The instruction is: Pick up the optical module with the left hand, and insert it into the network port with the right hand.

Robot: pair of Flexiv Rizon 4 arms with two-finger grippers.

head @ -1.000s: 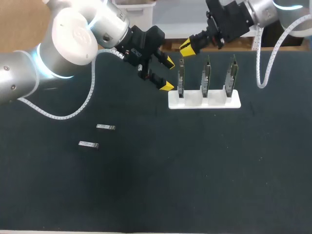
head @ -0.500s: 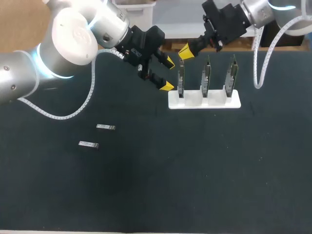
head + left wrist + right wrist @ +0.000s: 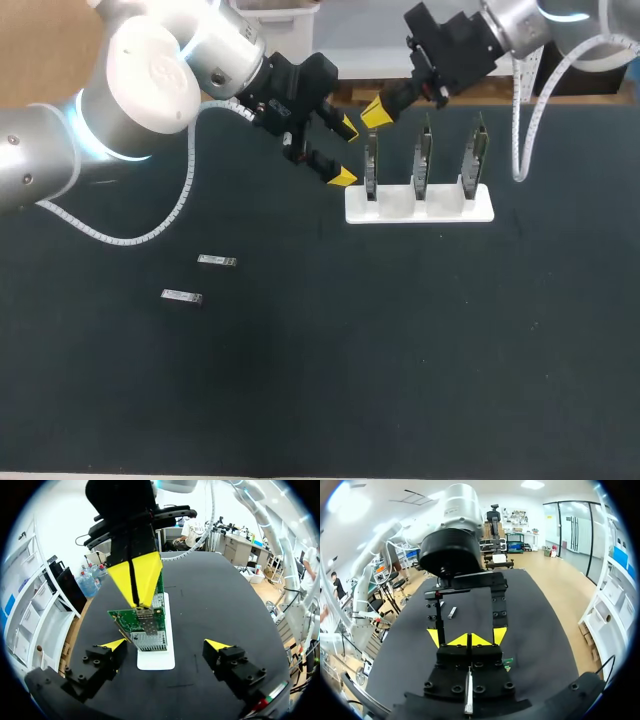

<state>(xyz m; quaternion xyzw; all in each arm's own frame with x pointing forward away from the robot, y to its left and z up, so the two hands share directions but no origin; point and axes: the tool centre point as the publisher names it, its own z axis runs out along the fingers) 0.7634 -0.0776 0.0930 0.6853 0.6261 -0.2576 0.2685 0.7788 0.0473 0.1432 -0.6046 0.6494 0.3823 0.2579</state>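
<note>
White rack (image 3: 480, 208) holds three cards (image 3: 424, 150) upright, probably for port access; right jaws pressed together near the end card, left jaws apart, empty.

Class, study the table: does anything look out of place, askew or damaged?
Nothing stands out. The three boards stand upright in the white holder, and the two optical modules lie flat on the table, apart, with nothing spilled or visibly broken.

2 optical modules (image 3: 216, 261), (image 3: 182, 296), lying flat, well apart from all fingers. 3 circuit boards (image 3: 371, 160), (image 3: 424, 158), (image 3: 476, 155), upright in 1 white stand (image 3: 420, 205), just ahead of L gripper (image 3: 344, 152) fingers. 2 grippers total, incl. R gripper (image 3: 376, 112).
</note>
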